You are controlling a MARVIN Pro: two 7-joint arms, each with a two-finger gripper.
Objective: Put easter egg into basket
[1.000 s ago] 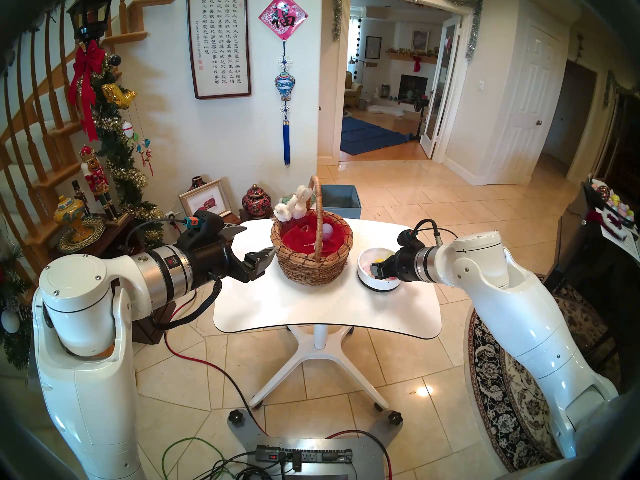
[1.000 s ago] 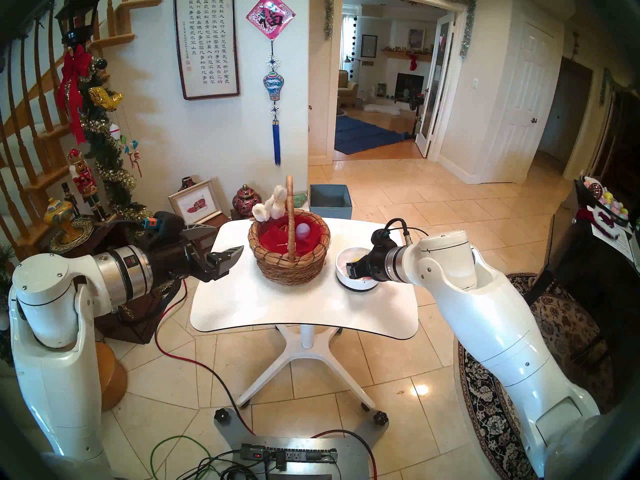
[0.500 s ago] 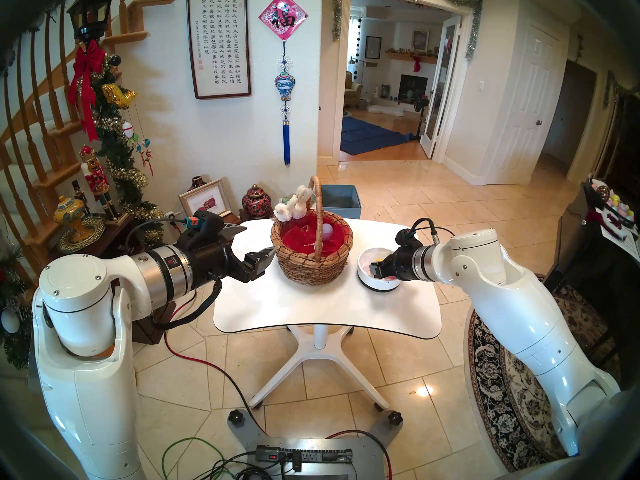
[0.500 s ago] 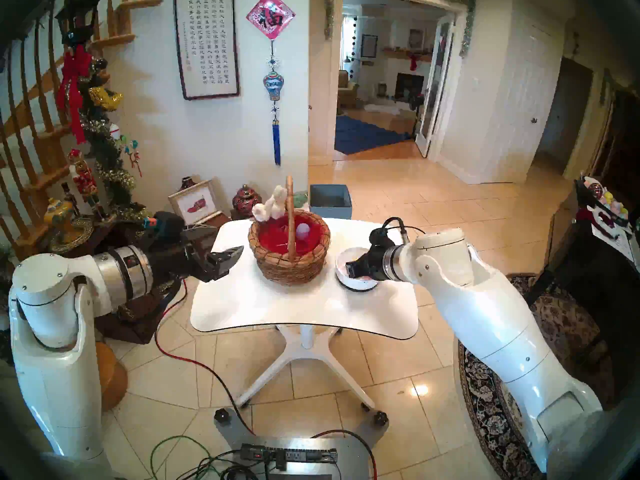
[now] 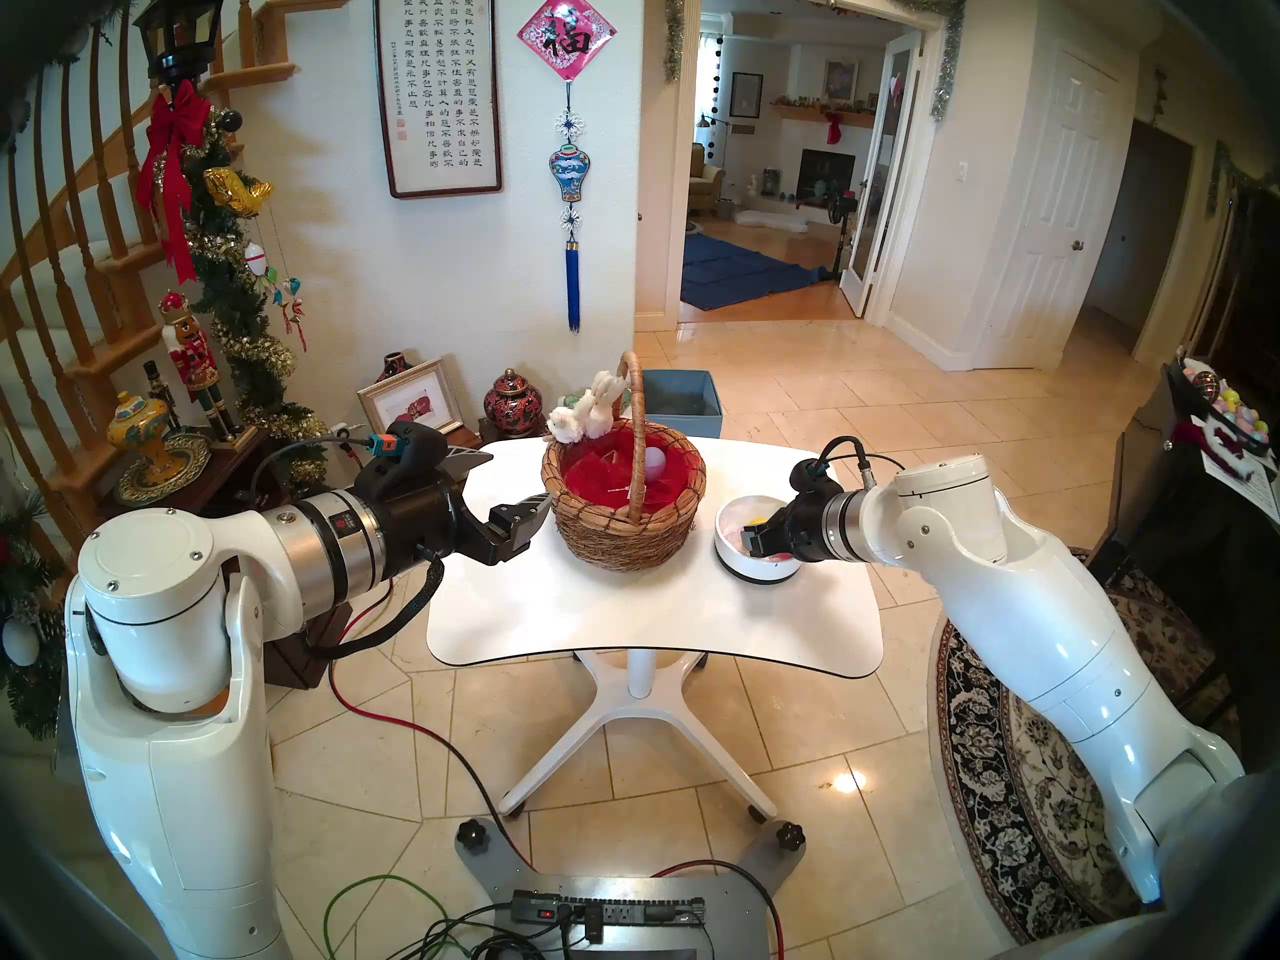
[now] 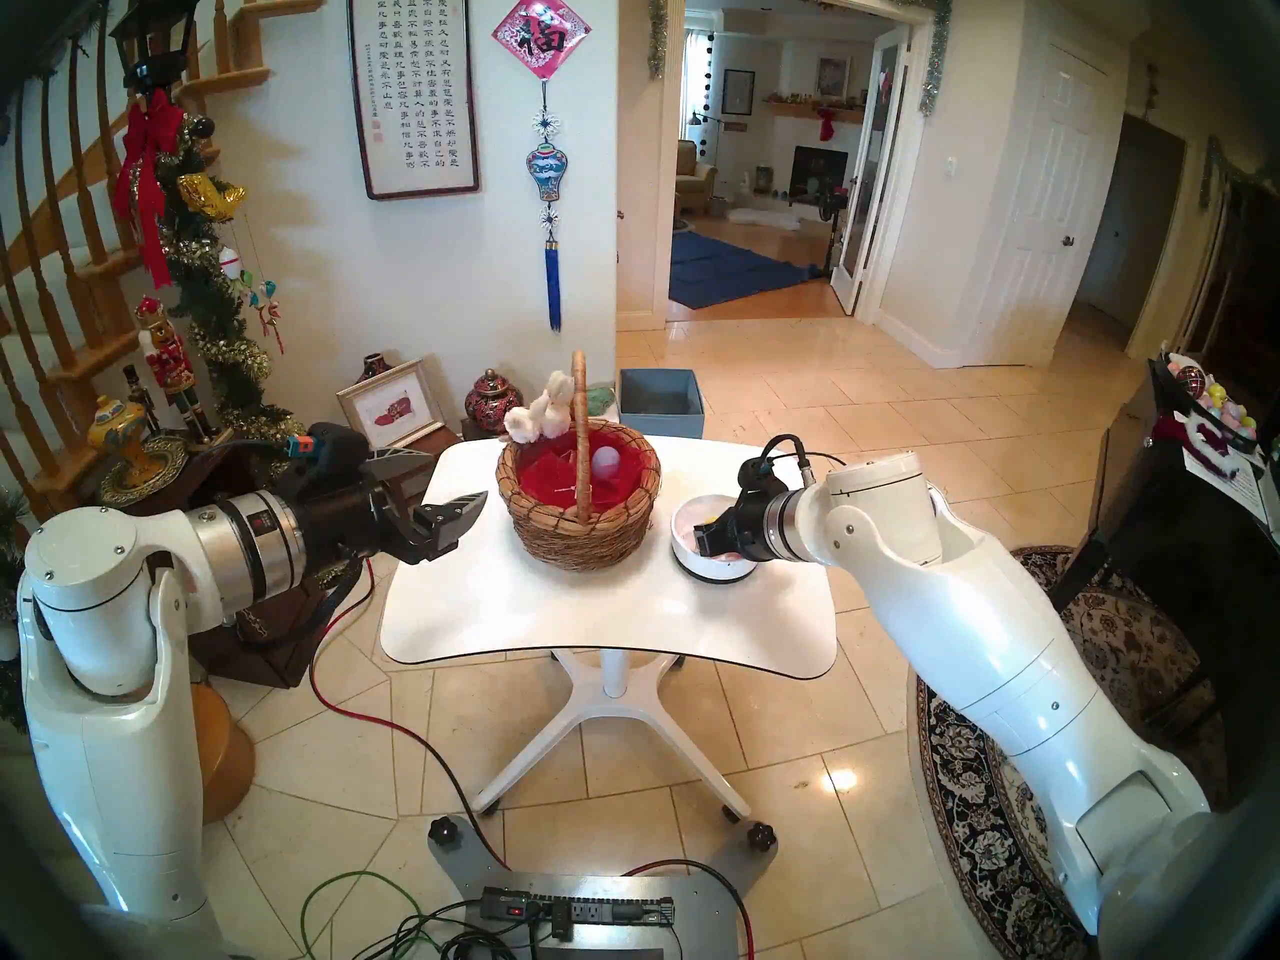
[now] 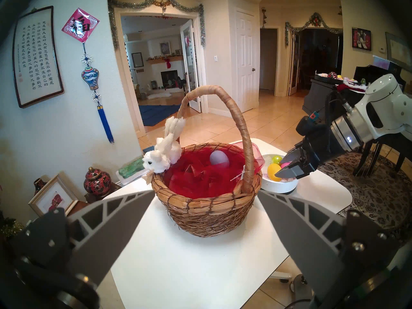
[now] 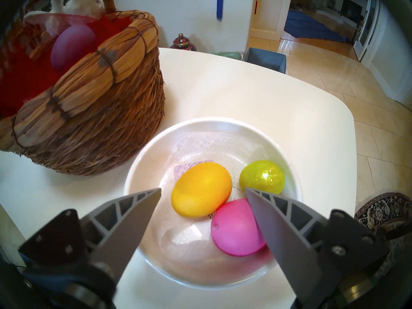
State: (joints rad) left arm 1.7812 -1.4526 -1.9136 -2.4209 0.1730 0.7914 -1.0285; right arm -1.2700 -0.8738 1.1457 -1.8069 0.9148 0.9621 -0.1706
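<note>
One egg in: I count a pale purple egg (image 7: 219, 159) already on the basket's red lining, center frame.
Three to go: yellow egg (image 8: 201, 190), pink egg (image 8: 236, 228), glittery green egg (image 8: 262, 177) in the white bowl (image 8: 156, 150), lower middle, just beside the basket (image 8: 93, 132) on the tabletop (image 8: 245, 83).
Right pincer (image 8: 202, 191): spread, empty, over the bowl, tips either side of the yellow one.
Left pincer (image 7: 206, 193): spread, idle, near the basket.
Eggs: smooth, probably slippery.

Basket (image 5: 627, 515) on table (image 5: 651, 619); bowl (image 5: 755, 564) just right.
</note>
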